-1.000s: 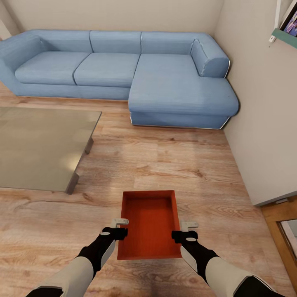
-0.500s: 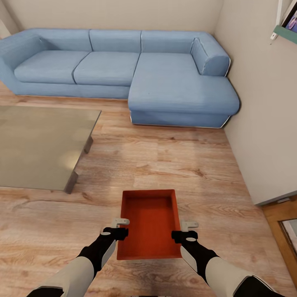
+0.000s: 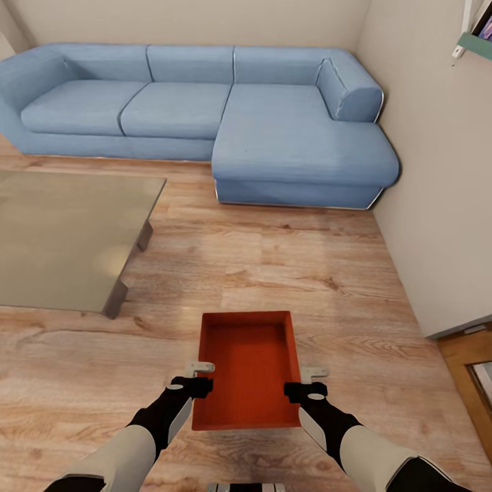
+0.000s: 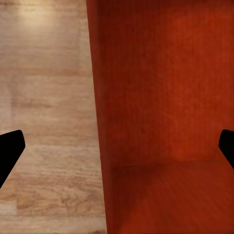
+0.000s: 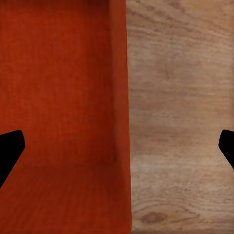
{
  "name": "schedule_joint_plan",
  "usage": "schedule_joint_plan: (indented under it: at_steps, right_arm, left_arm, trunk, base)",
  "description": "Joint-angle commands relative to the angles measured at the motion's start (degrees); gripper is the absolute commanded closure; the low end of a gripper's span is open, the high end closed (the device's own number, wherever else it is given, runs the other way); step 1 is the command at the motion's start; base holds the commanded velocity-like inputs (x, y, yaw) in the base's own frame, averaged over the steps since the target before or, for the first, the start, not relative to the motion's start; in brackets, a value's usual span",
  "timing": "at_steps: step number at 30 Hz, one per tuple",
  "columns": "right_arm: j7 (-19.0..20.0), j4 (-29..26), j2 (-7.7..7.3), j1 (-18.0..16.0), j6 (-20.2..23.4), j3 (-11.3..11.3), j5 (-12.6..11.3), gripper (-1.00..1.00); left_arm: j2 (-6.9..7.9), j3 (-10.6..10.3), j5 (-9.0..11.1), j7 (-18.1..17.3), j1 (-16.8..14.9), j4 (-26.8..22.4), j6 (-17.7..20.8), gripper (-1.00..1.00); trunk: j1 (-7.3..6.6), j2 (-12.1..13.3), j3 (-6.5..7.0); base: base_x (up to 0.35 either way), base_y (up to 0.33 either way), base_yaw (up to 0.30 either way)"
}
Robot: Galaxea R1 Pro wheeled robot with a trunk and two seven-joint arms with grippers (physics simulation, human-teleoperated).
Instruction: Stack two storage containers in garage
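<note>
Wood-plank floor (image 3: 287,273) of the living room | blue corner sofa (image 3: 205,116) far | glass low table (image 3: 61,239) left | storage container (image 3: 247,369) near, centred | left pincer (image 3: 199,369) wide, straddling its left wall | right pincer (image 3: 314,374) wide, straddling its right wall

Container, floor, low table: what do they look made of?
Storage container: likely plastic, matte orange-red, thin straight walls, finely ribbed inside. Floor: wood plank or laminate, light, visible grain and knots. Low table: grey-olive top with soft sheen, possibly glass or metal.

A home living room — blue corner sofa (image 3: 205,116), wood-plank floor (image 3: 287,273).
</note>
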Motion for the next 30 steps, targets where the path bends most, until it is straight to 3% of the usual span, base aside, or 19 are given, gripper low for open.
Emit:
schedule_joint_plan:
  at_steps: [1, 9, 18, 30]
  right_arm:
    - [-0.32, -0.06, -0.02, -0.04, 0.02, 0.49, -0.48, -1.00]
    - [-0.32, -0.05, -0.03, -0.03, 0.02, 0.49, -0.48, -1.00]
    - [-0.32, -0.05, -0.03, -0.05, 0.02, 0.49, -0.48, -1.00]
    - [-0.32, -0.05, -0.11, -0.05, 0.02, 0.49, -0.48, -1.00]
  left_arm:
    - [-0.02, -0.02, -0.36, 0.17, 0.00, -0.12, 0.34, -1.00]
    - [-0.02, -0.02, -0.38, 0.39, 0.00, -0.12, 0.27, -1.00]
    - [-0.02, -0.10, -0.45, 0.64, 0.00, -0.12, 0.22, -1.00]
    - [-0.02, -0.11, -0.45, 0.50, 0.00, -0.12, 0.27, -1.00]
  trunk:
    - [0.22, -0.43, -0.21]
    - [1.98, -3.64, -1.65]
    - [1.98, -3.64, -1.65]
    - [4.61, -8.45, -3.81]
  base:
    - [0.000, 0.000, 0.000]
    - [0.000, 0.000, 0.000]
    - [0.000, 0.000, 0.000]
    - [0.000, 0.000, 0.000]
